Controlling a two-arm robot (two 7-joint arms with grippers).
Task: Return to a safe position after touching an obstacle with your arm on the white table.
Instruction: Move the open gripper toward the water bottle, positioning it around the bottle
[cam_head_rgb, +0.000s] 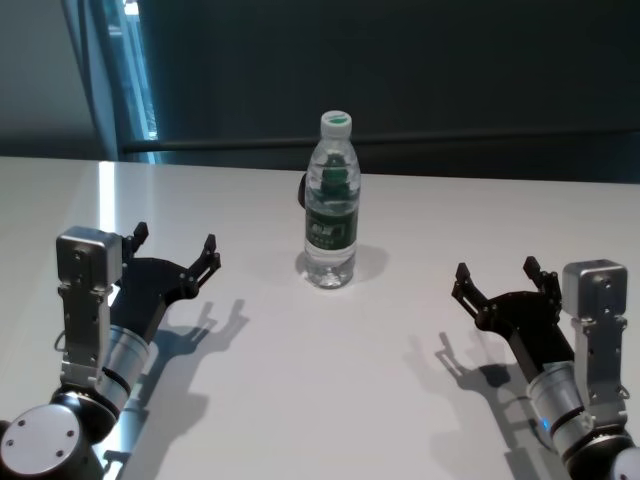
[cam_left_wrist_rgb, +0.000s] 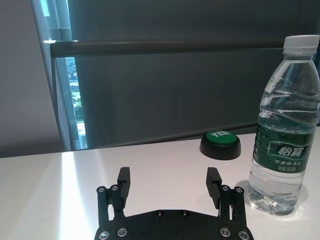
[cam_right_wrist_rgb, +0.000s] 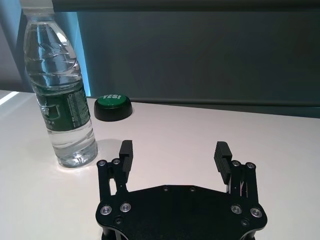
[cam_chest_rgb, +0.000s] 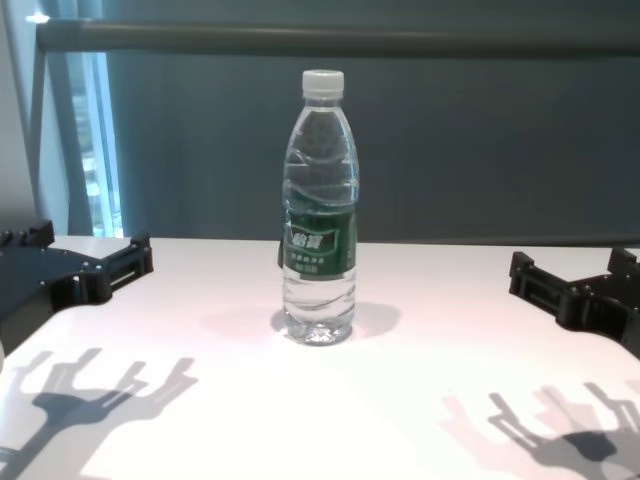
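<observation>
Both pincers, left pincer (cam_head_rgb: 176, 247) and right pincer (cam_head_rgb: 497, 279), hover released over the worktop (cam_head_rgb: 330, 400), bottle (cam_head_rgb: 331, 205) upright between them (touching neither).

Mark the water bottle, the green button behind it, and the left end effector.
water bottle (cam_head_rgb: 331, 225): head view, on its dark green label band.
green button (cam_right_wrist_rgb: 113, 101): right wrist view, on its green top face.
left end effector (cam_head_rgb: 176, 247): head view, midway between its open fingertips.

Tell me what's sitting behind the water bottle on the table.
Behind the water bottle on the white table sits a black puck with a green top bearing white lettering. In the head and chest views the bottle covers nearly all of it.
</observation>
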